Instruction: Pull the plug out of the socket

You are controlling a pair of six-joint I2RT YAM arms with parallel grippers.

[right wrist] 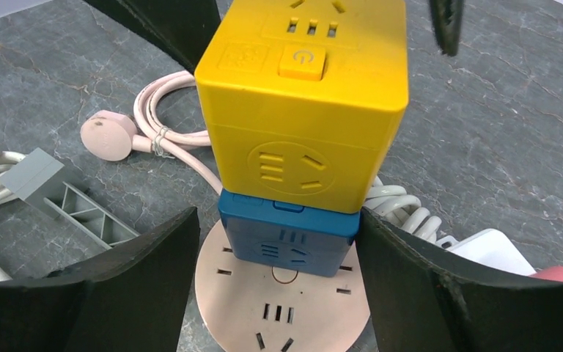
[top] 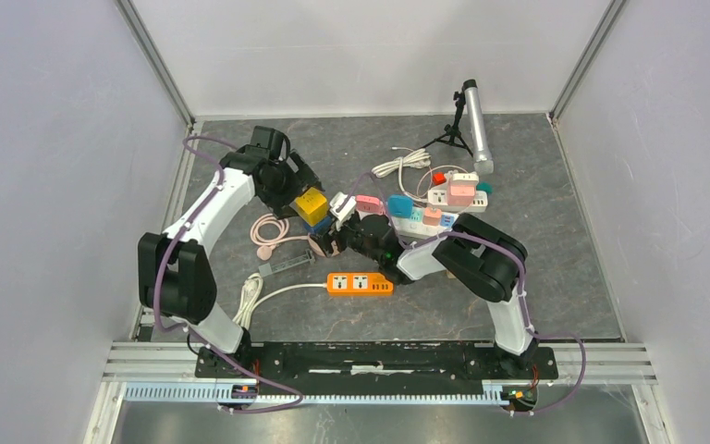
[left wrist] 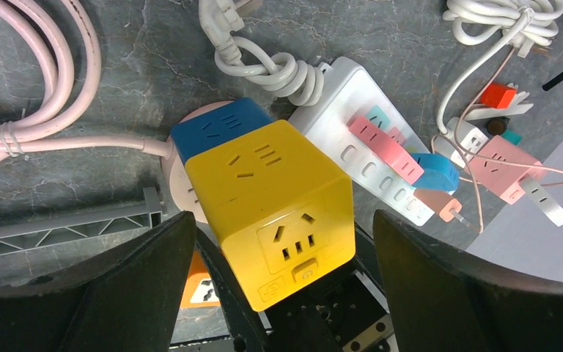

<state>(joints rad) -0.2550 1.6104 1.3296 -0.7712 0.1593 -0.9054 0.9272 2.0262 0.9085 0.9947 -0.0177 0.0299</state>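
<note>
The left arm (top: 208, 208) rises from its base, folds at the elbow and bends rightward at the wrist, bringing the left gripper (left wrist: 284, 220) over the stack; its black fingers (left wrist: 117, 293) stand wide apart with the yellow cube adapter (left wrist: 275, 213) between them, apparently clear of both; the right arm (top: 425, 259) lies low and stretches leftward across the table (top: 555, 277); the right gripper (right wrist: 278, 216) is also spread, its matte black fingers (right wrist: 117, 293) flanking the blue cube adapter (right wrist: 289, 238), the one on the right edge very near or touching it, which I cannot tell; the yellow cube adapter, glossy moulded plastic with rounded corners and slotted outlets on its faces, sits plugged on top of the blue cube adapter, which is plugged into the pink round socket (right wrist: 278, 301), a flat disc with outlet slots and a pink cord (left wrist: 37, 81) coiled beside it; the yellow cube's square button (right wrist: 302, 62) bears a power mark; the embossed panel next to it is too faint to read; a grey ribbed plastic bracket (left wrist: 66, 227) and a white power strip (left wrist: 348, 103) carrying pink and blue plugs lie close by on the grey, stone-patterned surface.
</note>
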